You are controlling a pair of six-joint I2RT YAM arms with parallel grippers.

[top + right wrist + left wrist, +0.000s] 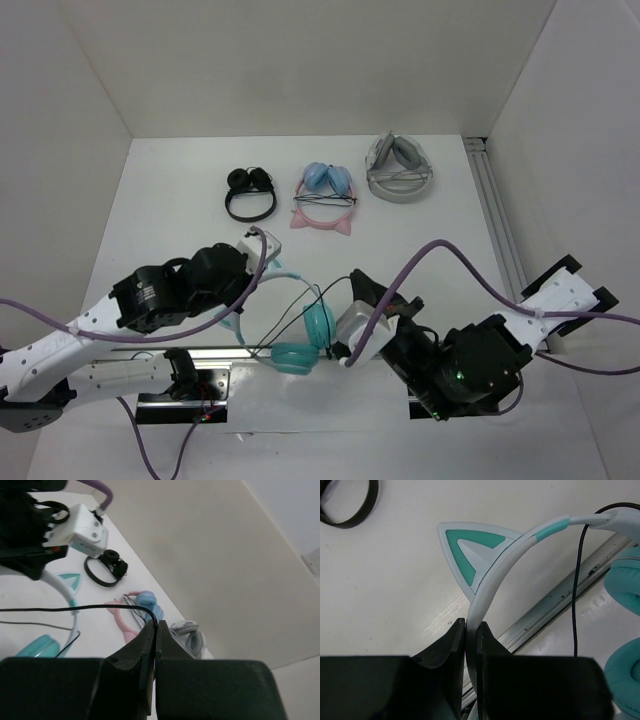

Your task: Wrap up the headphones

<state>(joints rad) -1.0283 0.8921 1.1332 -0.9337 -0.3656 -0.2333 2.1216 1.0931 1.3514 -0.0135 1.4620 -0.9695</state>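
Note:
The teal headphones (318,322) hang in the air over the table's front edge, between the two arms. Their two ear cups hang above a metal rail. My left gripper (471,625) is shut on the white-and-teal headband (520,545), just below one teal cat ear (467,550). The thin black cable (576,590) hangs from the band's far end. My right gripper (155,625) is shut on that cable (75,609), which runs taut to the left toward the headband (60,587). In the top view, the right gripper (357,278) sits just right of the cups.
Along the back of the table lie a small black pair (250,192), a pink-banded cat-ear pair (325,195) and a grey pair (399,168). A metal rail (497,225) runs down the right side. Another rail (555,600) runs under the teal headphones.

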